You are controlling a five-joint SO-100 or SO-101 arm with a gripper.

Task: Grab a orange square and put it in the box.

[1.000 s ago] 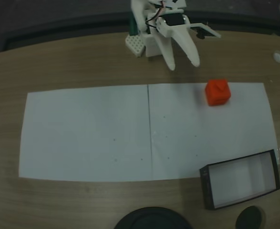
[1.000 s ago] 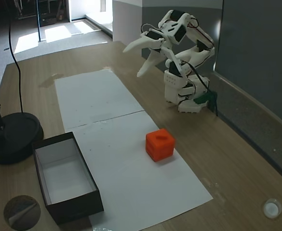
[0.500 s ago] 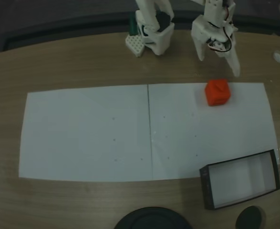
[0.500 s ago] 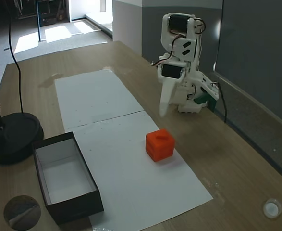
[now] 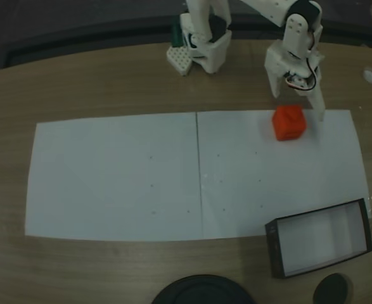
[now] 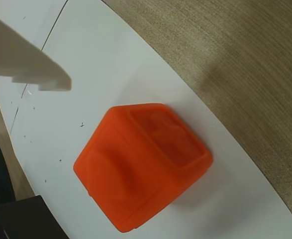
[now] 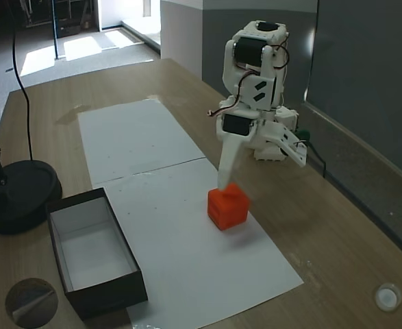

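Orange square (image 5: 289, 123) on white paper (image 5: 122, 177), at its far right corner in a fixed view, well apart from the box (image 5: 319, 238) at the near table edge. Gripper (image 5: 298, 106) hovering over the orange square, spread wide, one fingertip (image 7: 224, 179) just beside the cube's top, the other finger (image 7: 287, 147) angled away. Box resting beside a round black base (image 7: 17, 195). Nothing pinched.

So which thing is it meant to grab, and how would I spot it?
Find the white paper sheet on the wooden table. Near its edge by the white arm, under the open end effector, sits the orange square, the sole brightly coloured thing, much smaller than the black-walled box.
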